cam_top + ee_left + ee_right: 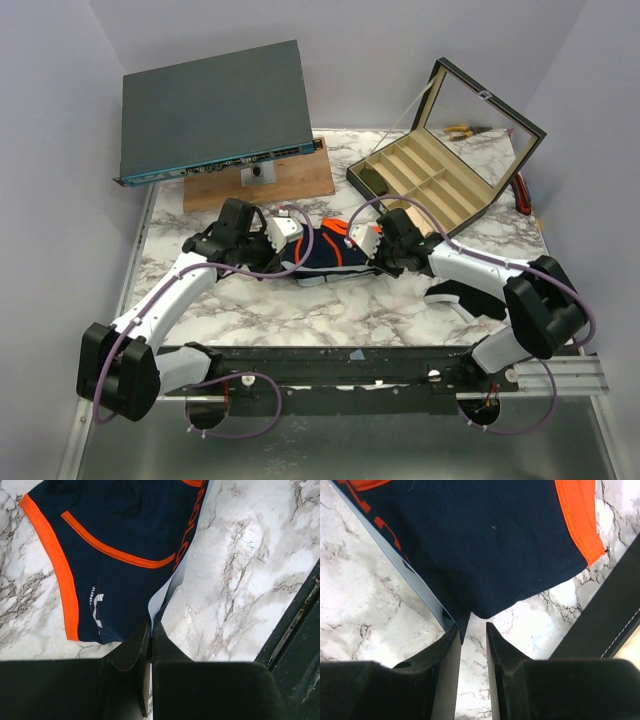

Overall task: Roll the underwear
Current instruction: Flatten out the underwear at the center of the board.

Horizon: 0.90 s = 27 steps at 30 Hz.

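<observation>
Left end effector (151, 630): pinched tight on the underwear (115, 580) edge.
Right end effector (472, 630): narrow gap, not gripping.
Risk: I fear that corner slips out.

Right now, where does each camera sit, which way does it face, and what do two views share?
Top external: above and behind the arms, looking down on the marble table; left arm, right arm and bases show.
Left wrist: on the left arm, looking along the left gripper, pinched on the underwear.
Right wrist: on the right arm, looking past the right gripper, jaws parted at the fabric's edge.
Shared: all three see the underwear.
</observation>
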Motion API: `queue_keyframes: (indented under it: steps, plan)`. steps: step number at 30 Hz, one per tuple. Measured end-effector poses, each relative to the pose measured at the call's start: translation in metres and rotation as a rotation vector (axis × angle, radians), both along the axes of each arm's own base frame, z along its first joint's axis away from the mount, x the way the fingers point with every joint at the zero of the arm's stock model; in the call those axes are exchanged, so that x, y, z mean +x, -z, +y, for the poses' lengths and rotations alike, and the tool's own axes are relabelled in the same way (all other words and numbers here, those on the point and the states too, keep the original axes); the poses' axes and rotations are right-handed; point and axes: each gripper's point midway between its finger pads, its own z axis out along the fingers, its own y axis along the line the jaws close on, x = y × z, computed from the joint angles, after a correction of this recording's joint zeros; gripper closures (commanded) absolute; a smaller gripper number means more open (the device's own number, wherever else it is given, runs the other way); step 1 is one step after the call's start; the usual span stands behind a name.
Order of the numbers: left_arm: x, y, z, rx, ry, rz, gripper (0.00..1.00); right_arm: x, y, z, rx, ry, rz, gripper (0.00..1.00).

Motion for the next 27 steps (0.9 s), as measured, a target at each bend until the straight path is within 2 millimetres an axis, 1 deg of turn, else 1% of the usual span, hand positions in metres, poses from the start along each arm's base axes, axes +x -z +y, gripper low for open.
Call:
queue_keyframes:
  steps: [4, 7, 9, 12, 15, 19, 22, 24, 27]
  plan:
    - [-0.001, 0.001, -0.001, -0.006, -0.001, 0.013, 1.00, -0.001, 0.003, 0.000, 0.007, 0.025, 0.016, 0.86]
    - [-0.001, 0.001, -0.001, -0.005, -0.001, 0.013, 1.00, -0.001, 0.003, -0.002, -0.001, 0.045, 0.015, 0.93]
    - [-0.001, 0.001, -0.001, -0.005, -0.001, 0.009, 1.00, 0.001, 0.003, -0.005, -0.013, 0.059, 0.007, 0.97]
    - [0.000, -0.002, 0.001, 0.005, 0.003, -0.014, 1.00, 0.005, 0.000, -0.013, -0.047, 0.081, -0.016, 0.99]
    - [0.001, -0.005, 0.004, 0.022, 0.016, -0.050, 1.00, 0.014, -0.016, -0.017, -0.066, 0.098, -0.068, 0.99]
    - [-0.001, -0.012, 0.009, 0.050, 0.053, -0.107, 1.00, 0.030, -0.051, -0.017, -0.056, 0.100, -0.170, 0.99]
    - [-0.003, -0.015, 0.009, 0.057, 0.082, -0.135, 1.00, 0.038, -0.074, -0.015, -0.046, 0.084, -0.226, 0.99]
    - [-0.008, -0.012, 0.005, 0.061, 0.112, -0.142, 1.00, 0.039, -0.078, -0.015, -0.049, 0.075, -0.231, 0.99]
    - [-0.021, 0.002, -0.002, 0.077, 0.169, -0.124, 1.00, 0.037, -0.079, -0.017, -0.072, 0.053, -0.227, 0.99]
